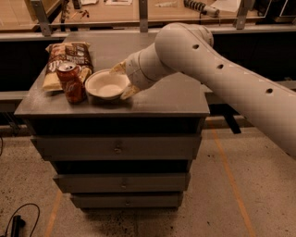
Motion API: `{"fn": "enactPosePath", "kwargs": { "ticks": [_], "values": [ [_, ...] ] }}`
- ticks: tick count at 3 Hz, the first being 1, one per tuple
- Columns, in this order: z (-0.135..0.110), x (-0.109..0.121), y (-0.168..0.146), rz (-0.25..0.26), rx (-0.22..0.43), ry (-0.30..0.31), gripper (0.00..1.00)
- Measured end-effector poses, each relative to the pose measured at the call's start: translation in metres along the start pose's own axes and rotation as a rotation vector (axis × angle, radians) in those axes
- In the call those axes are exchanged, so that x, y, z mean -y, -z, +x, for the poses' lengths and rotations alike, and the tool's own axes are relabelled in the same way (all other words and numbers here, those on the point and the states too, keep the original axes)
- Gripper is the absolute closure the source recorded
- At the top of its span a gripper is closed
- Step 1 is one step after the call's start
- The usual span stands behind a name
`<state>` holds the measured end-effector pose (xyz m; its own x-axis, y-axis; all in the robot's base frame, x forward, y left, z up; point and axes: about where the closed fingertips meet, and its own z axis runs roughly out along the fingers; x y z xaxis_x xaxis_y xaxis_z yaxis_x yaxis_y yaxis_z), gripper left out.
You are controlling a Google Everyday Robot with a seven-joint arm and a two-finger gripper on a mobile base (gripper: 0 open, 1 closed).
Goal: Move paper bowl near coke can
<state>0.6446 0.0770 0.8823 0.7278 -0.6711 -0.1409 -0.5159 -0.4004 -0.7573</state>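
Note:
The off-white paper bowl (107,84) sits flat on the grey cabinet top (171,95), just right of the red coke can (71,82) and nearly touching it. My gripper (123,80) is at the bowl's right rim. Its two tan fingers (129,92) are spread apart, one behind the rim and one in front of it, so it is open. The white arm reaches in from the right.
A crinkled brown snack bag (67,59) lies behind the can at the cabinet's back left. The cabinet has several drawers (118,148) below. A wooden workbench (138,9) with metal posts runs behind it. A cable (18,217) lies on the floor at the lower left.

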Motion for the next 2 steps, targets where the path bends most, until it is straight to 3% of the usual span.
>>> {"fn": "enactPosePath", "kwargs": {
  "ticks": [1, 2],
  "values": [
    [0.01, 0.0, 0.01, 0.008, -0.023, -0.036, 0.0],
    [0.039, -0.004, 0.044, 0.059, -0.106, -0.14, 0.0]
  ]
}}
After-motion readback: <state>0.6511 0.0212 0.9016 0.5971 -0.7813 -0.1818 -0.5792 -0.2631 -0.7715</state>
